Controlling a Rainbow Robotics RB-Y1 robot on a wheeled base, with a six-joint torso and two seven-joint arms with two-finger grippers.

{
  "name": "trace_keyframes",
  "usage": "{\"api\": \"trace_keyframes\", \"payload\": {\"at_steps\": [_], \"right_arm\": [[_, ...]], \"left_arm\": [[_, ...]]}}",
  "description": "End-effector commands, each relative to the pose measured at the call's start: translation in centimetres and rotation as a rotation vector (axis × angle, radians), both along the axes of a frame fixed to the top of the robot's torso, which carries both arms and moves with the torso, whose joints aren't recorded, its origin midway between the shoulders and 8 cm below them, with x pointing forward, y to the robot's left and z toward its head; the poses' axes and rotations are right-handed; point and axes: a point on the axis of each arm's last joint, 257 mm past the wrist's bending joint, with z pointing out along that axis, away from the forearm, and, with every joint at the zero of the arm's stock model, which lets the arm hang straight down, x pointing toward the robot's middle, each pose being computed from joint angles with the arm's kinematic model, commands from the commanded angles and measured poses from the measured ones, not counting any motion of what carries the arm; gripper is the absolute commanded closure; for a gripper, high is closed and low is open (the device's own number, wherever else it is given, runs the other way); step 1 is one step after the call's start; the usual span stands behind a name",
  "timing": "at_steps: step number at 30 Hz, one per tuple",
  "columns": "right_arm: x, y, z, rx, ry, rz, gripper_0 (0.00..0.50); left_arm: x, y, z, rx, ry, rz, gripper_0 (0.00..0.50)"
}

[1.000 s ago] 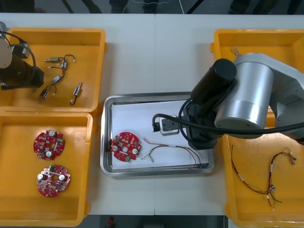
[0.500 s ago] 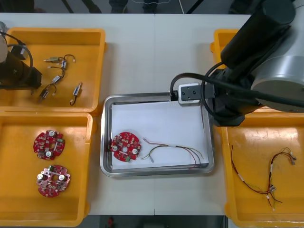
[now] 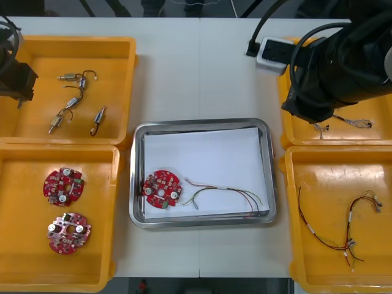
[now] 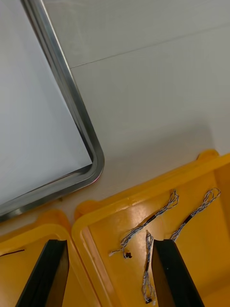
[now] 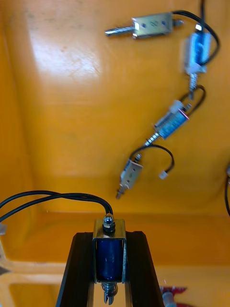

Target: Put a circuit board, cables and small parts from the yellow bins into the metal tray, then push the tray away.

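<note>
My left gripper point(image 5: 109, 240) hangs over the far left yellow bin point(image 3: 116, 49), shut on a small metal part point(image 5: 109, 252) with a black lead. Several more small metal parts point(image 5: 171, 121) lie in the bin beyond its fingers. In the front view the left arm point(image 3: 13, 76) sits at the left edge. The metal tray point(image 3: 202, 124), white inside, holds a red circuit board point(image 3: 162, 188) and a red and yellow cable point(image 3: 223, 196). My right gripper point(image 4: 109, 243) is open above the far right bin point(image 4: 91, 211), over twisted blue and white cables point(image 4: 148, 224). The tray's corner point(image 4: 93, 158) lies past its fingers.
The near left bin point(image 3: 18, 159) holds two red circuit boards point(image 3: 63, 185). Red and yellow cables point(image 3: 343, 239) lie in the near right bin point(image 3: 294, 184). The bulky right arm point(image 3: 343, 61) covers most of the far right bin. Bare table lies beyond the tray.
The right arm has swung from above the tray up and right to the far right bin. The left arm has risen at the left edge.
</note>
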Motion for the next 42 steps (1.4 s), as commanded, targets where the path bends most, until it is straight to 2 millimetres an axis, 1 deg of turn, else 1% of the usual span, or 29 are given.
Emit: {"api": "trace_keyframes", "payload": {"at_steps": [1, 3, 4, 7, 8, 9, 10, 13, 14, 16, 17, 19, 20, 22, 23, 25, 26, 28, 29, 31, 34, 39, 42], "right_arm": [[1.0, -2.3, 2.3, 0.093, -0.031, -0.117, 0.000], [1.3, -4.0, 2.6, 0.119, -0.030, -0.169, 0.000], [1.4, -4.5, 2.7, 0.122, -0.030, -0.183, 0.000], [1.9, -7.1, 2.8, 0.161, -0.020, -0.256, 0.000], [1.9, -7.5, 2.8, 0.167, -0.019, -0.267, 0.000], [2.1, -8.4, 2.9, 0.181, -0.017, -0.289, 0.000], [2.2, -8.9, 2.9, 0.189, -0.015, -0.300, 0.000], [2.6, -11.1, 3.2, 0.221, -0.009, -0.357, 0.000], [2.7, -11.6, 3.2, 0.224, -0.005, -0.367, 0.000], [3.0, -13.0, 3.3, 0.231, 0.002, -0.400, 0.000], [3.1, -13.3, 3.3, 0.231, 0.004, -0.408, 0.000], [3.4, -14.5, 3.3, 0.235, 0.010, -0.435, 0.000], [3.4, -14.9, 3.3, 0.233, 0.011, -0.442, 0.000], [3.6, -16.1, 3.2, 0.227, 0.022, -0.465, 0.000], [3.6, -16.4, 3.1, 0.223, 0.026, -0.473, 0.000], [3.7, -17.6, 2.7, 0.211, 0.044, -0.494, 0.000], [3.7, -18.0, 2.6, 0.209, 0.049, -0.501, 0.000], [3.7, -19.2, 2.2, 0.197, 0.069, -0.520, 0.000], [3.7, -19.4, 2.1, 0.195, 0.076, -0.522, 0.000], [3.8, -20.7, 1.8, 0.158, 0.092, -0.514, 0.000], [4.0, -22.0, 1.2, 0.131, 0.122, -0.503, 0.000], [4.4, -23.3, 0.6, 0.100, 0.153, -0.490, 0.000], [4.6, -24.1, 0.3, 0.079, 0.169, -0.485, 0.000]], "left_arm": [[-0.9, -0.7, 5.1, 0.016, -0.078, 0.077, 0.500], [-1.9, -2.1, 5.2, 0.024, -0.075, 0.068, 0.500], [-2.1, -2.5, 5.2, 0.025, -0.072, 0.064, 0.498], [-3.2, -5.1, 5.2, 0.012, -0.068, 0.049, 0.500], [-3.4, -5.6, 5.2, 0.008, -0.068, 0.044, 0.499], [-3.6, -6.6, 5.2, -0.002, -0.069, 0.038, 0.499], [-3.6, -7.4, 5.2, -0.011, -0.077, 0.030, 0.499], [-3.7, -10.8, 5.2, -0.046, -0.106, 0.004, 0.499], [-3.8, -11.4, 5.1, -0.049, -0.109, 0.001, 0.499], [-4.1, -13.6, 4.5, -0.067, -0.111, -0.009, 0.499], [-4.2, -14.1, 4.4, -0.070, -0.111, -0.011, 0.499], [-4.6, -16.0, 3.8, -0.083, -0.113, -0.017, 0.500], [-4.7, -16.5, 3.6, -0.087, -0.111, -0.021, 0.499], [-5.2, -18.2, 3.0, -0.098, -0.108, -0.031, 0.499], [-5.3, -18.6, 2.9, -0.100, -0.108, -0.035, 0.500], [-5.8, -20.4, 2.2, -0.116, -0.101, -0.044, 0.499], [-5.9, -20.9, 2.1, -0.118, -0.100, -0.049, 0.499], [-6.4, -22.4, 1.4, -0.127, -0.095, -0.057, 0.499], [-6.6, -22.8, 1.2, -0.128, -0.090, -0.060, 0.500], [-7.0, -24.1, 0.4, -0.121, -0.089, -0.065, 0.498], [-7.3, -25.5, -0.8, -0.107, -0.083, -0.080, 0.499], [-7.4, -27.3, -2.5, -0.093, -0.080, -0.112, 0.499], [-7.1, -28.6, -4.0, -0.097, -0.075, -0.130, 0.500]]}}
